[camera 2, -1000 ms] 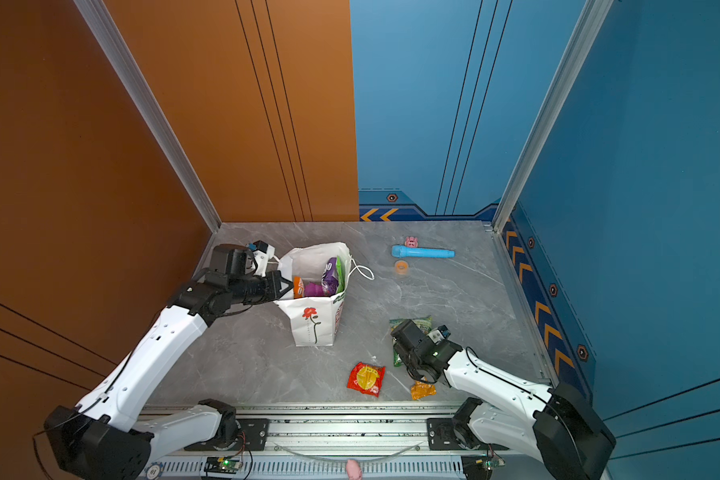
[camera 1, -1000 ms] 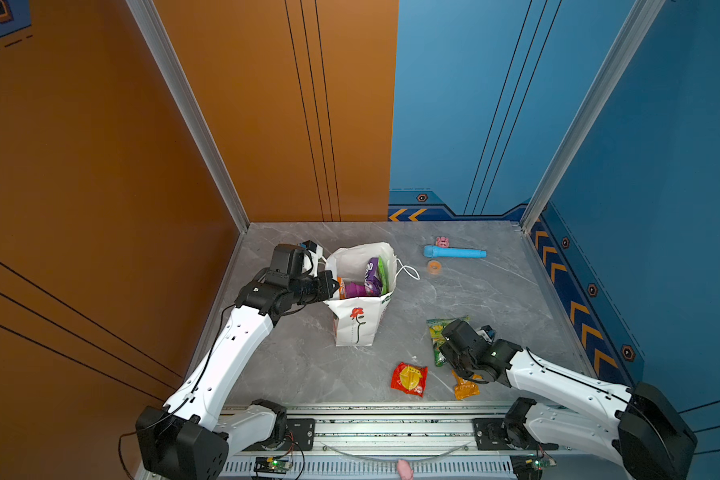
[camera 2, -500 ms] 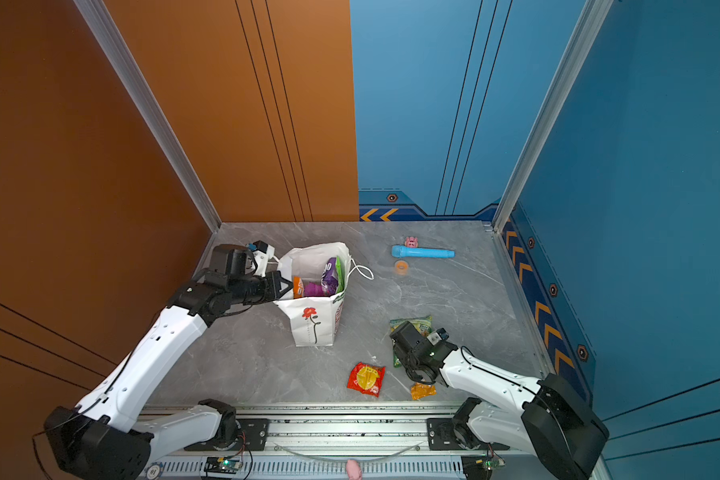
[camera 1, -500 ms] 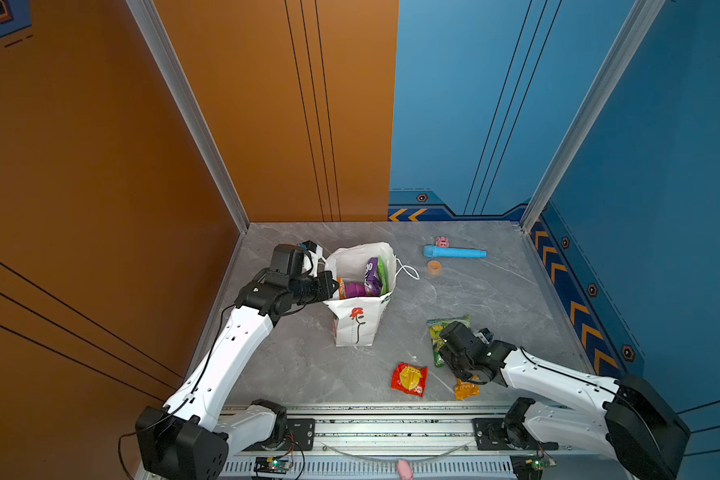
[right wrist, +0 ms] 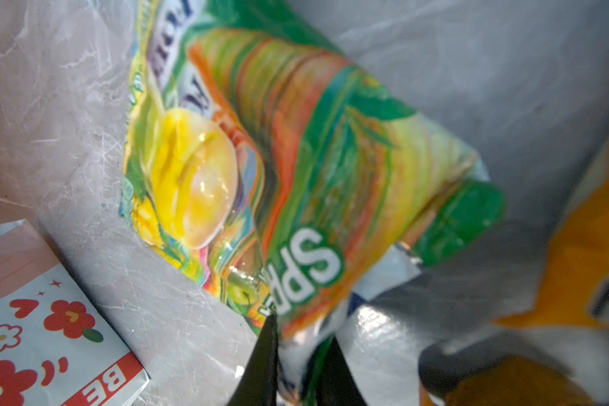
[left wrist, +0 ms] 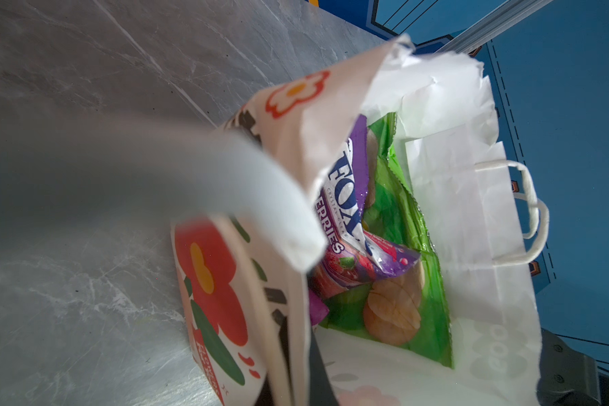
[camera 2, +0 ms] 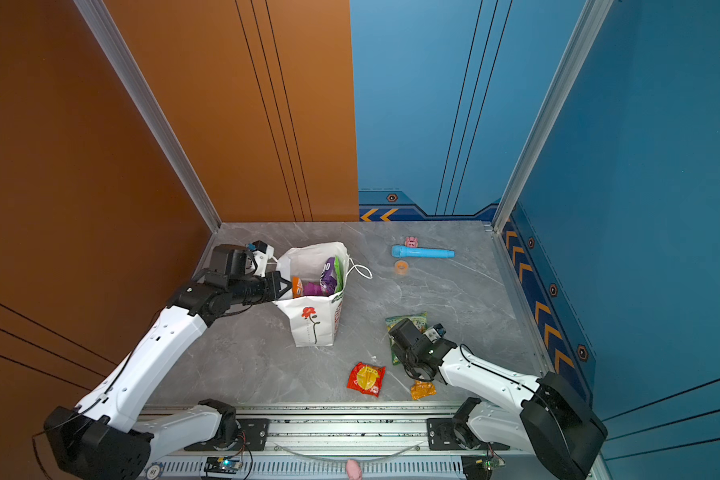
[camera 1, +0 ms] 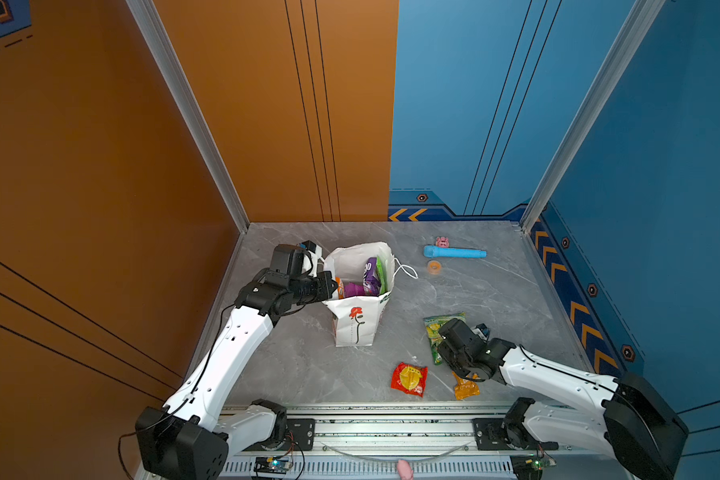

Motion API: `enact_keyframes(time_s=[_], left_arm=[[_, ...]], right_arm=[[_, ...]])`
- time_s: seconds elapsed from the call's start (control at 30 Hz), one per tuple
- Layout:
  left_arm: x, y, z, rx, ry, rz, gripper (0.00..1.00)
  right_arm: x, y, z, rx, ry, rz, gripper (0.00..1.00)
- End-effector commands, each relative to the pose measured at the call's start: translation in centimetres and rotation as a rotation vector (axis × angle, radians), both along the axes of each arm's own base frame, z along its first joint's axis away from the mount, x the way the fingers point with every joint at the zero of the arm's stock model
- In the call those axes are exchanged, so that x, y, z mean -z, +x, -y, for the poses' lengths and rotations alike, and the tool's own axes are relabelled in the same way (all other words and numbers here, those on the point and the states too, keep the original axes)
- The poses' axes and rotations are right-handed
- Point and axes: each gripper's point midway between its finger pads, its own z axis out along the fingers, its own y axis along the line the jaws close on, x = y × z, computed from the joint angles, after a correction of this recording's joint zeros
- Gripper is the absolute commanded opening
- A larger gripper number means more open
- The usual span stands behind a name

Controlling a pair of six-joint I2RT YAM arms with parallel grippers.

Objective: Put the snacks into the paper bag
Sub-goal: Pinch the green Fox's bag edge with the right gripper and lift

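Left gripper clamped on paper bag rim, right gripper pinching green candy bag

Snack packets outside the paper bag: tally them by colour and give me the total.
green packet: 1
red packet: 1
orange packet: 2
Total outside the paper bag: 4
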Motion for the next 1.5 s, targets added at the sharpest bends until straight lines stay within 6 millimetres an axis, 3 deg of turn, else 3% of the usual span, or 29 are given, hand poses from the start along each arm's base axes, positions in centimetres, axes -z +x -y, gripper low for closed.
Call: enact_keyframes(time_s=[0.0, 0.23, 0.67, 0.87, 1.2, 1.47], left_arm=[[-3.5, 1.1, -1.0, -0.017, 0.031, 0.141, 0.0], [-3.8, 1.3, -1.5, -0.026, 0.042, 0.138, 0.0], [-4.8, 1.0, -2.2, -0.046, 0.006, 0.19, 0.0], [-4.8, 0.9, -2.6, -0.058, 0.013, 0.196, 0.0], [-4.9, 0.9, -3.0, -0.069, 0.015, 0.202, 0.0], [-4.8, 0.8, -2.9, -0.063, 0.011, 0.199, 0.0]], right_arm=[[-1.2, 0.6, -0.3, -0.073, -0.042, 0.014, 0.05], [-3.3, 1.9, -2.0, -0.183, -0.072, 0.048, 0.0], [-10.1, 4.9, -4.0, -0.372, -0.228, 0.189, 0.0], [-12.0, 5.8, -4.2, -0.4, -0.243, 0.235, 0.0], [-11.5, 5.8, -3.9, -0.407, -0.236, 0.212, 0.0], [-16.1, 7.1, -2.5, -0.389, -0.241, 0.315, 0.0]])
